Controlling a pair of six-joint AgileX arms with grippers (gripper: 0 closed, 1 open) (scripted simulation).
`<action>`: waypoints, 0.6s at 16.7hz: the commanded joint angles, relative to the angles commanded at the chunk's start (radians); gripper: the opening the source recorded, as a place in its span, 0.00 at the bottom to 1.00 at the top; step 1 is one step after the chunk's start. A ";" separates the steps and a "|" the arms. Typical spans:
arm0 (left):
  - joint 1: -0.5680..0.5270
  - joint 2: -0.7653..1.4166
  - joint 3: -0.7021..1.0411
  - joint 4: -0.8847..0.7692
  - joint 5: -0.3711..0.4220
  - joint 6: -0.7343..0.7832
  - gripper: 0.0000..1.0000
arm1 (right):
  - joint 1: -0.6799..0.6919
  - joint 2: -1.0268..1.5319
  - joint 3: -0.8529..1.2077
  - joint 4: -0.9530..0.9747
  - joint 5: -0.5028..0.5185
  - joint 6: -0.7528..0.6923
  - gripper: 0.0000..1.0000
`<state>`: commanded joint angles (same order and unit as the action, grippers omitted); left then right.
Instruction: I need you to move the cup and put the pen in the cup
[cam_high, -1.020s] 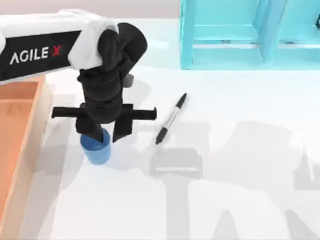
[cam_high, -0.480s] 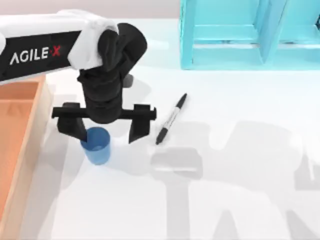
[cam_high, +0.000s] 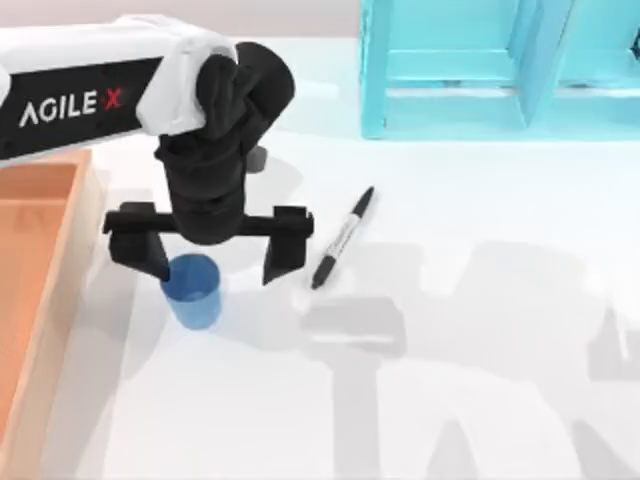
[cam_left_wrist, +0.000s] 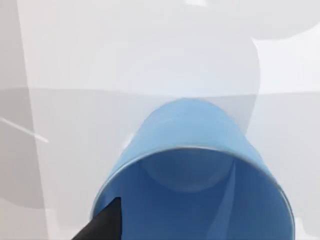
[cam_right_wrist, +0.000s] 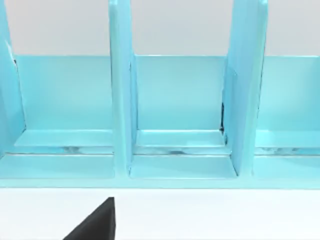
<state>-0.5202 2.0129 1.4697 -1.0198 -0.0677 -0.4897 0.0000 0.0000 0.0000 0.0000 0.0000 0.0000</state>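
The small blue cup (cam_high: 193, 298) stands upright on the white table, left of centre. My left gripper (cam_high: 211, 268) hovers just above it, open wide, one finger on the cup's left and the other well to its right, touching nothing. In the left wrist view the cup (cam_left_wrist: 196, 172) sits close below, its inside bare, with one black fingertip (cam_left_wrist: 104, 224) at its rim's edge. The pen (cam_high: 343, 238), black-capped with a pale barrel, lies flat on the table to the right of the cup. Part of my right gripper (cam_right_wrist: 95, 222) faces the shelf unit.
A large turquoise shelf unit (cam_high: 480, 70) stands at the back right, and it appears close up as the shelf unit (cam_right_wrist: 175, 115) in the right wrist view. An orange wooden tray (cam_high: 40, 260) runs along the left edge, close to the cup.
My left gripper, shut on the cup's rim a second ago, has opened wide and released it. The cup stays upright in place. The pen has not moved.
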 joint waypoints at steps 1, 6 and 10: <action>-0.001 0.002 0.024 -0.024 0.000 0.000 1.00 | 0.000 0.000 0.000 0.000 0.000 0.000 1.00; -0.008 0.006 0.276 -0.279 -0.001 -0.003 1.00 | 0.000 0.000 0.000 0.000 0.000 0.000 1.00; -0.007 -0.004 0.493 -0.505 0.000 -0.005 1.00 | 0.000 0.000 0.000 0.000 0.000 0.000 1.00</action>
<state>-0.5272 2.0090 1.9628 -1.5249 -0.0680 -0.4949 0.0000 0.0000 0.0000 0.0000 0.0000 0.0000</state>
